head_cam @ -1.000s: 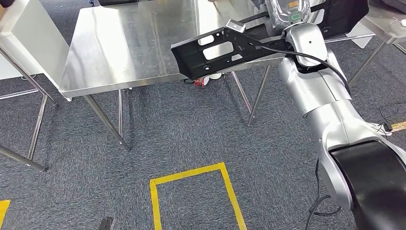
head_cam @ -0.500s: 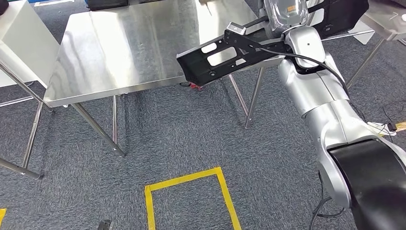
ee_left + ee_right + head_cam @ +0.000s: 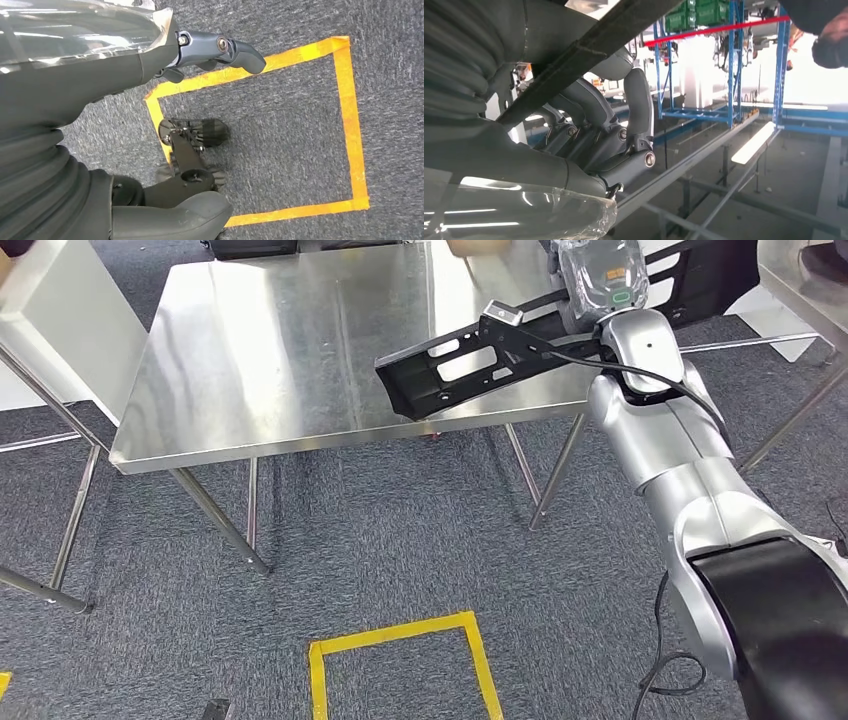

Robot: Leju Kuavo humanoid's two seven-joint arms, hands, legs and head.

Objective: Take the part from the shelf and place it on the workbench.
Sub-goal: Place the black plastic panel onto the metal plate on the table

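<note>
The part (image 3: 412,390) is a long black bracket with oblong cutouts. My right hand (image 3: 598,275), wrapped in clear plastic, grips it near its middle. Its left end hangs a little above the front right area of the steel workbench (image 3: 260,360). In the right wrist view the fingers (image 3: 636,107) of my right hand (image 3: 594,130) curl around the dark bar of the part (image 3: 589,45). My left hand (image 3: 115,75) hangs by my side over the carpet, holding nothing, its fingers (image 3: 235,50) apart from the thumb.
A white cabinet on steel legs (image 3: 60,320) stands left of the workbench, and another steel table (image 3: 800,280) stands at the right. A yellow tape square (image 3: 400,635) marks the carpet in front of me. Blue racks (image 3: 729,65) stand far off.
The whole picture has shifted, so the camera moved. Against the workbench, the part's left end has come from across the front edge to over the top.
</note>
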